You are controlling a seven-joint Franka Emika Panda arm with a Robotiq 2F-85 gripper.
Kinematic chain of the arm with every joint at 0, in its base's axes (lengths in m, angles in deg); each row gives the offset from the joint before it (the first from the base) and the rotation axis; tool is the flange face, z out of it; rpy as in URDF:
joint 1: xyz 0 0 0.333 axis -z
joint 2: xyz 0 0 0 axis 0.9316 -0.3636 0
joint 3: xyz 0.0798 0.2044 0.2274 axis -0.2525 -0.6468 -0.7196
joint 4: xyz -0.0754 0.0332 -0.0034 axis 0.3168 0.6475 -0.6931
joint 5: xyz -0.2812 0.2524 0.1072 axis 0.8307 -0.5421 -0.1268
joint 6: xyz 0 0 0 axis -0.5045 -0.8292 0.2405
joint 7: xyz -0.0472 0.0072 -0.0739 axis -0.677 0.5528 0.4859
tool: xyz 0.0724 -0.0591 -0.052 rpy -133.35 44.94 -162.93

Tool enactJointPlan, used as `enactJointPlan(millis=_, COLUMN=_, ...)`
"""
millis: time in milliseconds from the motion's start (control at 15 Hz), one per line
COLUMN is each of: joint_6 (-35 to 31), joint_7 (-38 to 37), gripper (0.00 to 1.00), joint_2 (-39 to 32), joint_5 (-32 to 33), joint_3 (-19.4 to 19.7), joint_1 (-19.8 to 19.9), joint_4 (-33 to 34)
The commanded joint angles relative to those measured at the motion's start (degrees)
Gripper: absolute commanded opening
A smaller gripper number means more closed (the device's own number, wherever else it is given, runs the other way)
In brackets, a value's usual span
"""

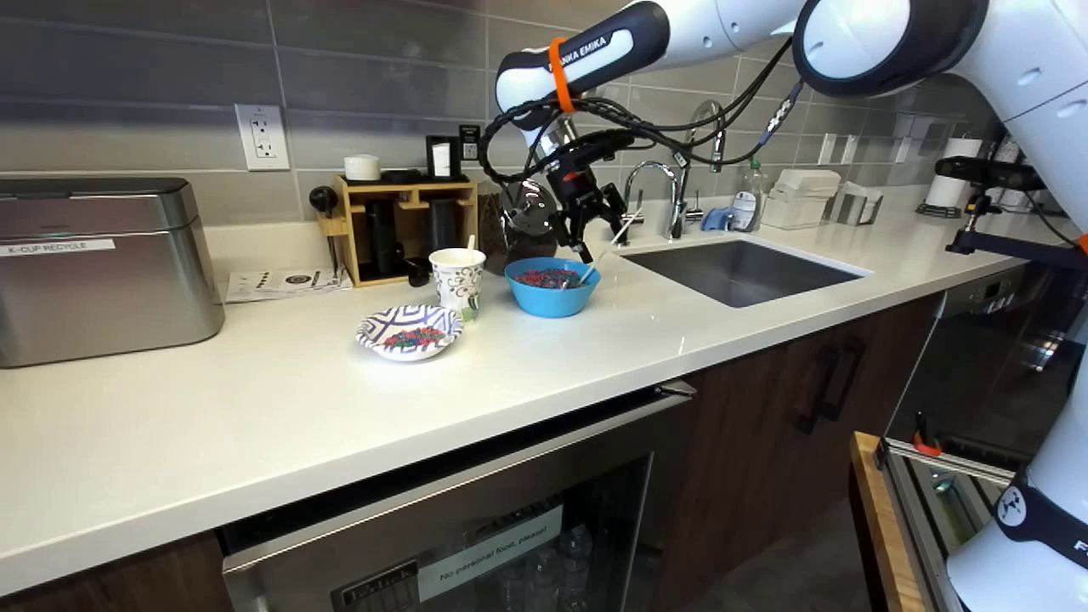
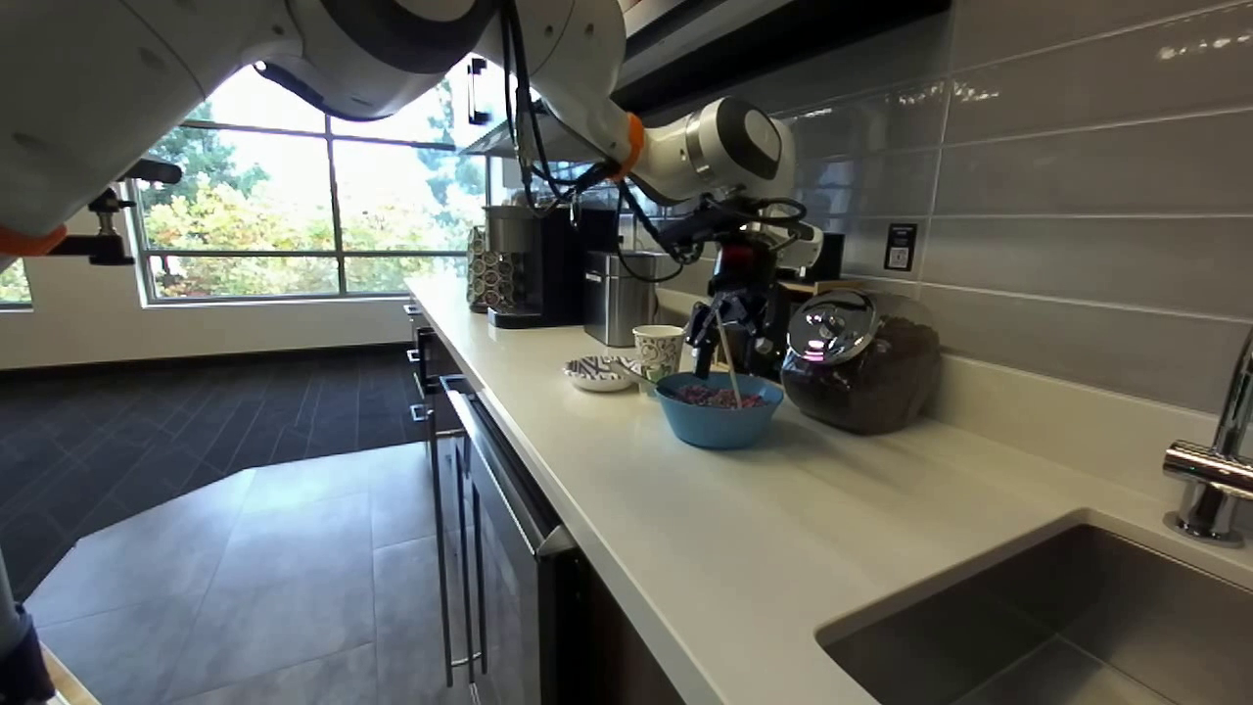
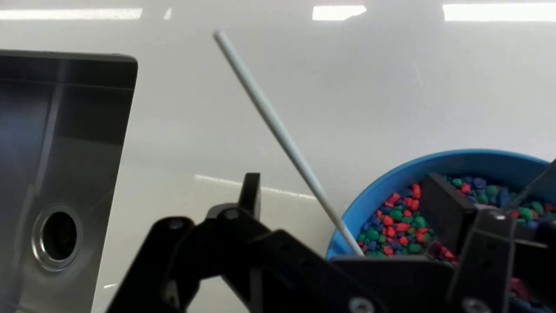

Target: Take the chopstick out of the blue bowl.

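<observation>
The blue bowl point(image 1: 551, 302) stands on the counter and also shows in an exterior view point(image 2: 719, 428) and the wrist view point(image 3: 482, 161). It holds red, green and blue pebbles. A pale chopstick point(image 3: 278, 126) leans over the bowl's rim, its lower end among the pebbles; it shows in both exterior views point(image 1: 605, 252) point(image 2: 727, 357). My gripper point(image 3: 347, 202) is open above the bowl, with one finger over the pebbles and one outside the rim. The chopstick passes between the fingers, apparently untouched. The gripper shows in both exterior views point(image 1: 602, 242) point(image 2: 736, 360). The chopstick's lowest part is hidden.
A clear utensil point(image 3: 532, 184) also rests in the bowl. A patterned paper cup point(image 1: 459, 276) and a white patterned dish point(image 1: 382, 333) stand beside it. A glass jar point(image 2: 866, 377) stands close behind the bowl. A sink point(image 1: 735, 276) with a faucet point(image 1: 676, 200) lies to one side.
</observation>
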Motion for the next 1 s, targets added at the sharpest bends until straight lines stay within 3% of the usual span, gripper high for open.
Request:
enactJointPlan(millis=0, joint_6=4.0, joint_7=1.0, gripper=0.62, joint_2=-4.2, joint_5=-2.9, joint_3=-0.5, joint_1=1.7, joint_4=7.1)
enactJointPlan(millis=333, joint_6=3.7, joint_7=0.6, gripper=0.22, joint_2=-5.8, joint_5=-5.7, joint_3=-0.8, joint_1=3.0, joint_4=10.4)
enactJointPlan(millis=600, joint_6=3.4, joint_7=0.8, gripper=0.14, joint_2=-5.6, joint_5=-6.6, joint_3=-1.0, joint_1=3.3, joint_4=11.3)
enactJointPlan(millis=667, joint_6=3.4, joint_7=0.9, gripper=0.17, joint_2=-5.5, joint_5=-6.7, joint_3=-1.0, joint_1=3.4, joint_4=11.4)
enactJointPlan(millis=800, joint_6=3.5, joint_7=1.0, gripper=0.15, joint_2=-5.3, joint_5=-6.8, joint_3=-1.0, joint_1=3.4, joint_4=11.8)
enactJointPlan(millis=933, joint_6=3.8, joint_7=1.1, gripper=0.08, joint_2=-5.2, joint_5=-6.8, joint_3=-1.0, joint_1=3.4, joint_4=12.2)
